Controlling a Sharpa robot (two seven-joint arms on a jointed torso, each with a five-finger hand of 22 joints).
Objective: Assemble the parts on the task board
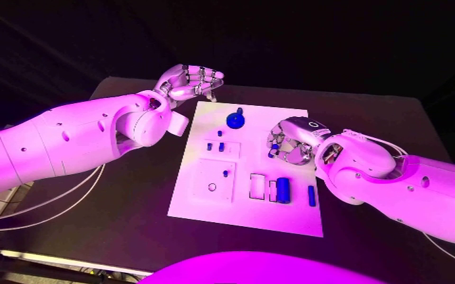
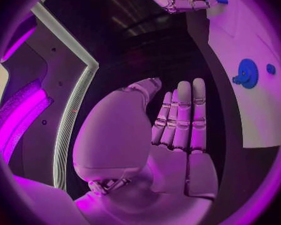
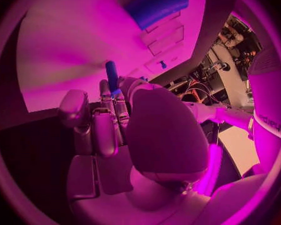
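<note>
A: Where's the R hand (image 1: 292, 142)?

B: Over the board's (image 1: 204, 202) right half, palm turned in. It's pinching a small blue peg (image 3: 112, 75), best seen in the R wrist view, where the peg sticks out past the fingertips, long axis roughly in line w/ the fingers.

A: And the L hand (image 1: 192, 80)?

B: Off the board's far-left corner, above the table (image 1: 379, 116). Fingers curled in the head view; the L wrist view shows them straight, side by side, nothing in the palm. So it's free, I'd say.

A: Key relation, then?

B: Peg vs. its slot. Which slot it's for, can't tell. Board holds a gear (image 1: 235, 121) at the far end, four short pegs (image 1: 216, 146) mid-board, a fat cylinder (image 1: 283, 189) and a slim rod (image 1: 311, 195) at the near end. R hand sits between gear and cylinder, close to all of them; L hand is well apart.

A: So it's R's move.

B: Prob. Peg needs tipping upright before going down, since it looks tilted rel. to the board.
</note>
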